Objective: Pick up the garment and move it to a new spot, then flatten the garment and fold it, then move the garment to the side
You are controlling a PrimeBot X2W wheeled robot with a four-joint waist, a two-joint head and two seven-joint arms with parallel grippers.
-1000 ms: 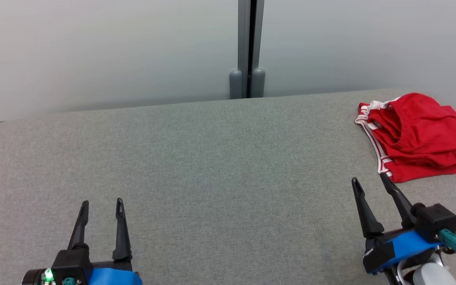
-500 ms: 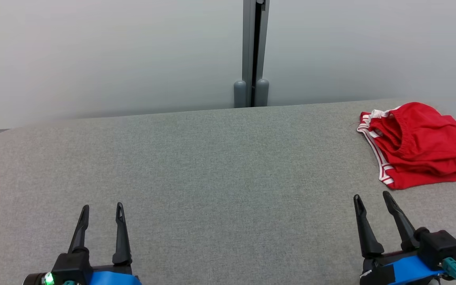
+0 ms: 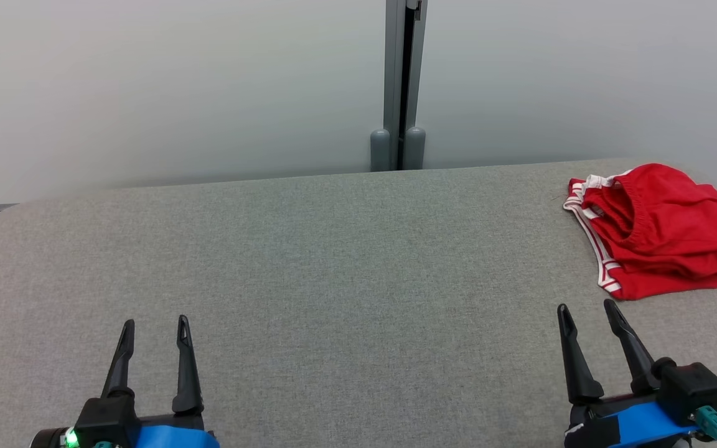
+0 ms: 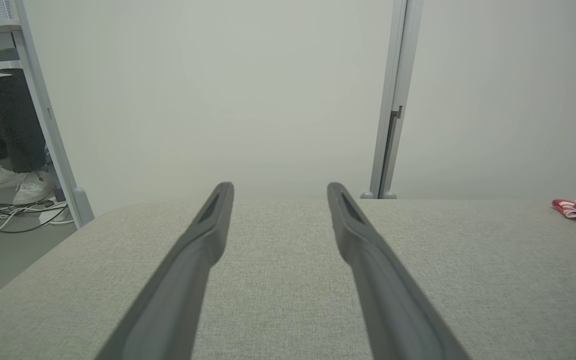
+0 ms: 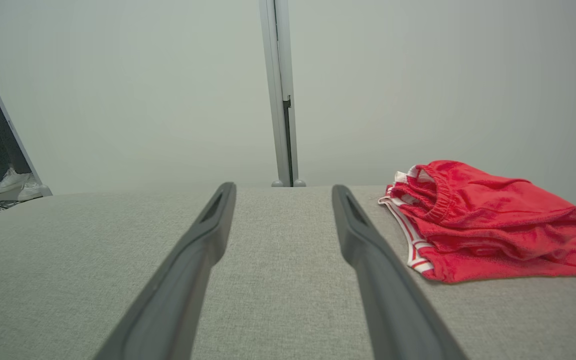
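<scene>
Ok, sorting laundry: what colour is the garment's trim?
White stripes on red garment; right wrist view.

Garment on table's far right corner.

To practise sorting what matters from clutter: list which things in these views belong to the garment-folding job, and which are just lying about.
Job: red garment, grey table, left pincer, right pincer.
Lying about: white shoes, floor cables, grey post.

Red garment folded, table's far-right
</scene>
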